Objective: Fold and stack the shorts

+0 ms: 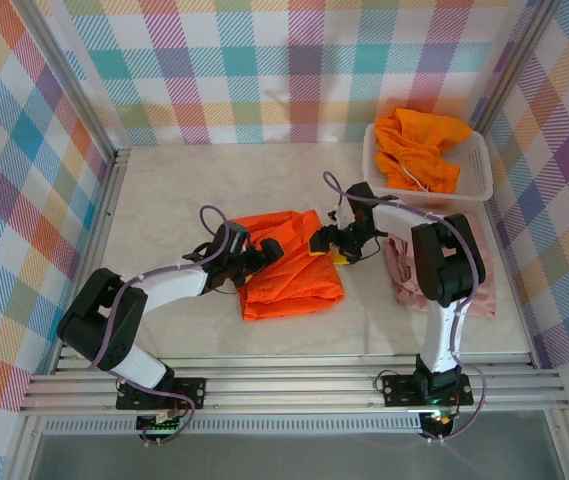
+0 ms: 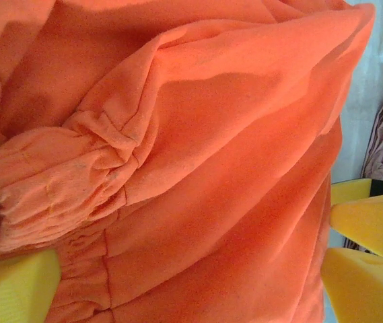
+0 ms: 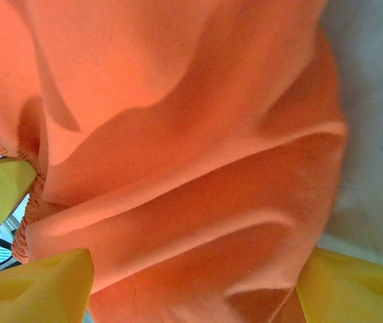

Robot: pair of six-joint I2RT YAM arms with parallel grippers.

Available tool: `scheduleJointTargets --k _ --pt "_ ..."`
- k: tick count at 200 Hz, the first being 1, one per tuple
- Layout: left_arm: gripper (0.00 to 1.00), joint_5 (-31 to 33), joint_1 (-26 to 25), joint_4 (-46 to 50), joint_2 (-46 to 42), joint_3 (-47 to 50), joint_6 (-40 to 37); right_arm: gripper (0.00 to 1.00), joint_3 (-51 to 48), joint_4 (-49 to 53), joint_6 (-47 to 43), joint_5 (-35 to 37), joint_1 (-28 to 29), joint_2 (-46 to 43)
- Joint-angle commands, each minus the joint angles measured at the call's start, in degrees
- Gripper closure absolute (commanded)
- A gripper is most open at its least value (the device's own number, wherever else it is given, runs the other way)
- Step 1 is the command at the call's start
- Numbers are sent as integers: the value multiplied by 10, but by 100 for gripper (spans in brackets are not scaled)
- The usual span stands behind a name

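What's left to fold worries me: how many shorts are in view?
3: an orange pair mid-table between the arms, a pink pair at right, an orange heap in the basket, possibly hiding more.

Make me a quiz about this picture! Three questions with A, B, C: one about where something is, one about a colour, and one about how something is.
1. Where do the pink shorts lie?
A. hanging on the wall
B. on the right side of the table
C. by the far left corner

2. What colour are the shorts in the middle of the table?
A. orange
B. blue
C. white

3. How is the white basket?
A. empty
B. tipped upside down
C. upright, with orange shorts inside

Answers:
1 B: they lie flat on the table, right of the middle pair.
2 A: the cloth is bright orange all over.
3 C: orange cloth piles up above its rim.
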State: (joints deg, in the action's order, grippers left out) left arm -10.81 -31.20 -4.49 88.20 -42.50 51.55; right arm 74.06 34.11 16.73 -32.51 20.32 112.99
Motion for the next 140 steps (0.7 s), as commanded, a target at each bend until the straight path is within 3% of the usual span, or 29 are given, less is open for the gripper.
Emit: scheduleJointTargets --k 1,16,33,61,82,113,140 --pt "0 18 7 26 -4 15 -3 25 -9 -8 10 -11 11 16" --pt "0 18 7 26 -7 18 -2 29 -9 -10 14 -6 15 21" --pt "0 20 7 20 -16 23 2 43 -6 -9 16 0 19 27" --pt "0 24 8 13 -44 27 8 74 -2 -4 17 36 24 22" --pt "0 32 10 14 -86 28 8 91 -1 9 10 80 30 4" --pt "0 61 14 49 -168 23 -8 100 10 55 -5 171 42 -41" --pt "0 78 19 85 -219 21 -27 100 33 121 -19 262 57 -79"
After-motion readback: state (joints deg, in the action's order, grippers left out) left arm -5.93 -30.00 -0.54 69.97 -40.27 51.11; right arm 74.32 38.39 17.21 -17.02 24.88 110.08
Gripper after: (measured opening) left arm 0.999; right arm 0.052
